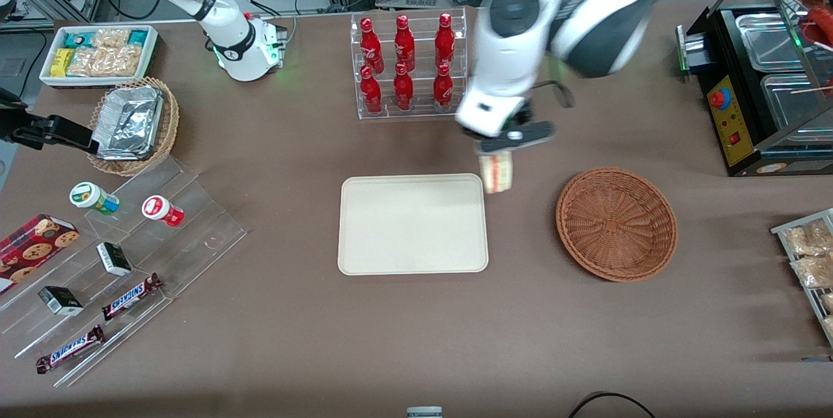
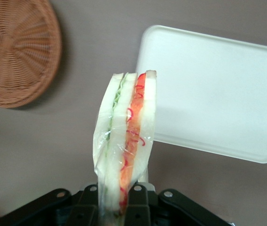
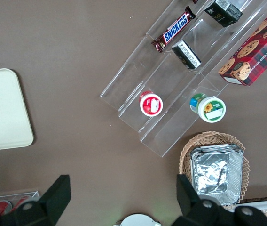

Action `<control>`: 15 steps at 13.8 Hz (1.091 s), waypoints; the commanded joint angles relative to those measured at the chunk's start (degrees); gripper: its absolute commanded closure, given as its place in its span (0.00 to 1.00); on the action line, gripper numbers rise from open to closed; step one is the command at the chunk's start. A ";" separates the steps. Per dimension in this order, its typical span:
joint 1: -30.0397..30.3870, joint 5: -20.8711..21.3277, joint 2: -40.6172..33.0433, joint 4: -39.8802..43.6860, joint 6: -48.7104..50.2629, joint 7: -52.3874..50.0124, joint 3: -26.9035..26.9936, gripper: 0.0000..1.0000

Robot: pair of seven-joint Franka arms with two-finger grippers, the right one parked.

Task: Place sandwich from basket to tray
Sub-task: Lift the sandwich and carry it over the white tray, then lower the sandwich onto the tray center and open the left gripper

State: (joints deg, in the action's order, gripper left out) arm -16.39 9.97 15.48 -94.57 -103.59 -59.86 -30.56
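The black two-finger gripper [image 1: 502, 152] of the left arm is closed on the sandwich [image 1: 498, 172], a triangular wedge of pale bread with red and light green filling layers, wrapped in clear film. In the left wrist view the two black fingers [image 2: 136, 200] press the wedge [image 2: 126, 141] at its base, and the cut edge with the filling points toward the camera. The sandwich hangs in the air; it does not touch the table.

As landmark I take the flat cream-coloured rectangular tray [image 1: 412, 223] with rounded corners and a low rim. The sandwich is above the corner of the tray that is farther from the front camera and toward the working arm's end of the table, so it hangs just over the rim there. Nothing lies on the tray surface [image 2: 213, 89].

The round shallow reddish-brown woven wicker basket [image 1: 616, 223] stands beside the tray, toward the working arm's end, apart from it, with brown table cloth [image 1: 520, 314] between them. The basket [image 2: 16, 49] has nothing inside.

Farther from the front camera than the tray stands a clear acrylic rack with six red bottles [image 1: 407, 66]. Toward the parked arm's end from the tray is a clear stepped display [image 1: 130, 262] with chocolate bars and small cups.
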 commanded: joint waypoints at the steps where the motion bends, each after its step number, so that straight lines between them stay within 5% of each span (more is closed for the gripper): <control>1: -4.87 4.88 10.95 8.07 -2.56 -2.80 -0.03 1.00; 8: -8.31 12.88 23.80 12.21 -13.91 -7.28 0.32 1.00; 12: -10.86 20.96 29.68 14.58 -14.54 -10.44 0.41 1.00; 15: -10.94 22.55 33.03 15.64 -18.48 -11.15 0.59 1.00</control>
State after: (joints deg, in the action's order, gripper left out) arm -26.60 30.75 45.60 -82.03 -120.40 -69.74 -30.39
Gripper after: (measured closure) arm 0.833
